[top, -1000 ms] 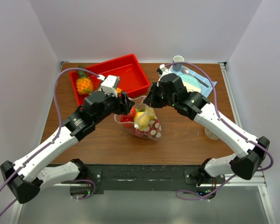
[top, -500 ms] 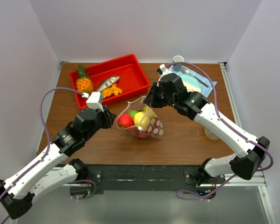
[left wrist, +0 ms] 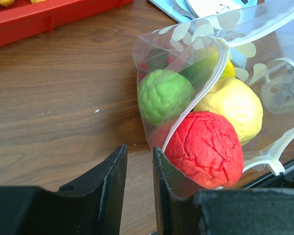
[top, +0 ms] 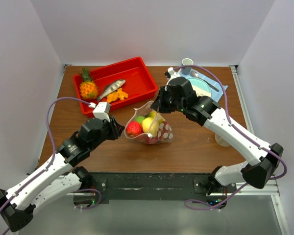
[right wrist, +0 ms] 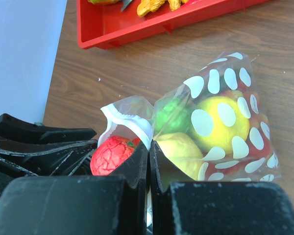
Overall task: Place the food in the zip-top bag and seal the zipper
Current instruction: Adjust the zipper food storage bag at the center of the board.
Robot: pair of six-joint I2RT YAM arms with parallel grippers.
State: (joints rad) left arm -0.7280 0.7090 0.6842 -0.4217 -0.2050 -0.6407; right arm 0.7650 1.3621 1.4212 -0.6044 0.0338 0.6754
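Note:
The zip-top bag [top: 159,131] lies mid-table, clear with white dots, its mouth facing left. Inside is the food: a red fruit [top: 134,128] at the mouth, a green one [top: 140,119] and yellow ones [top: 148,125]. My right gripper [top: 158,105] is shut on the bag's top edge by the zipper [right wrist: 130,120]. My left gripper [top: 118,129] hovers low just left of the mouth, its jaws a narrow gap apart with bare wood between them. The left wrist view shows the red fruit [left wrist: 203,147] against the right finger and the green fruit [left wrist: 164,95] behind the plastic.
A red tray [top: 137,78] at the back left holds a pineapple [top: 88,88], a fish [top: 111,88] and orange pieces [top: 116,95]. A plate [top: 202,87] on a blue cloth and a cup [top: 187,62] stand at the back right, behind my right arm.
My left gripper has pulled back from over the bag toward the near left and narrowed its jaws. The red fruit now lies in the bag's mouth. The right gripper has held still.

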